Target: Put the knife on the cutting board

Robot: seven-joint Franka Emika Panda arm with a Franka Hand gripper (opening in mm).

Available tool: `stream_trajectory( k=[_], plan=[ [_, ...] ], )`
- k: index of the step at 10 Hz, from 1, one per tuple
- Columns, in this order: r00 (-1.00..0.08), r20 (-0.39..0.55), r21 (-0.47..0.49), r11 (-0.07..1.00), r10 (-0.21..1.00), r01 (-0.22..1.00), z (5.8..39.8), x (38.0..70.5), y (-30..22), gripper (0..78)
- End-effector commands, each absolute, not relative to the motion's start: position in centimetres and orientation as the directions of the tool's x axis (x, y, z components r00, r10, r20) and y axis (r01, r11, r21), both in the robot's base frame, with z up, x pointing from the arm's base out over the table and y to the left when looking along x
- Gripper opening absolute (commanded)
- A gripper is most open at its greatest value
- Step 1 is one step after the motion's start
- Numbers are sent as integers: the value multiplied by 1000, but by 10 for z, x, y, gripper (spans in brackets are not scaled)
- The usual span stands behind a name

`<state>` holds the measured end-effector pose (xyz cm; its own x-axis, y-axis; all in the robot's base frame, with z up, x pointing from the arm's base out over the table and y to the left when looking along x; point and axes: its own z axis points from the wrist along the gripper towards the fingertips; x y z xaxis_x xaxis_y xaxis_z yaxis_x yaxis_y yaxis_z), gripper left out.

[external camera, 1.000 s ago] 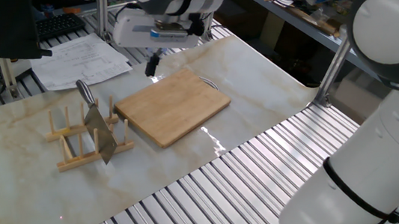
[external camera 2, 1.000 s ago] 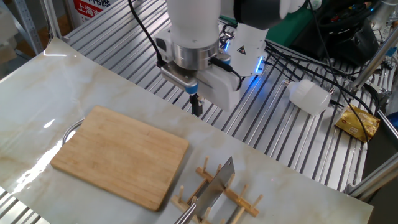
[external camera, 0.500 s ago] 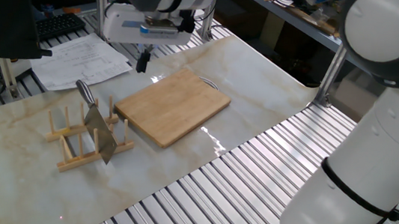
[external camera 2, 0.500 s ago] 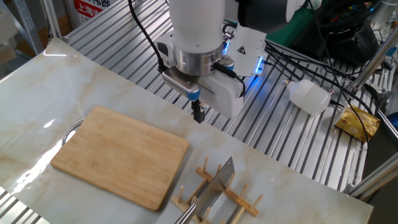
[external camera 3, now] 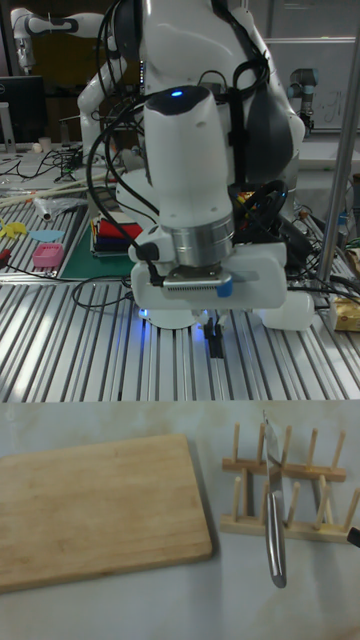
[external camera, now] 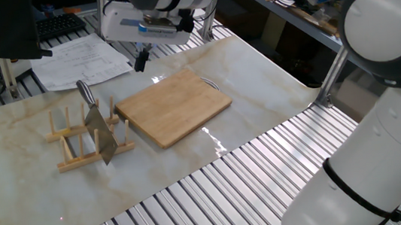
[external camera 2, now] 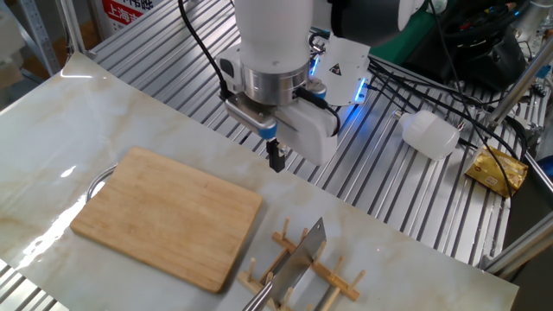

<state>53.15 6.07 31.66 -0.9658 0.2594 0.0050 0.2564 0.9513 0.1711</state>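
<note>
The grey-bladed knife [external camera 3: 273,520] is propped in the wooden peg rack [external camera 3: 290,495], beside the light-brown bamboo cutting board [external camera 2: 168,213]; the gripper [external camera 2: 276,158] fingers appear closed, empty.

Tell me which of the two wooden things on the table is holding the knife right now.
The peg rack, not the cutting board. The knife stands on edge between its upright dowels; the flat board beside it carries nothing.
</note>
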Motion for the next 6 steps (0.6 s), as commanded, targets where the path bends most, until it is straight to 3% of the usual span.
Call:
stream_trajectory(
  k=[1, 6],
  plan=[
    [-958, 12, 207, 937, 286, 282, 318, 532, 61, 0],
    [-960, 28, 215, 936, 280, 279, 316, 533, 62, 0]
  ],
)
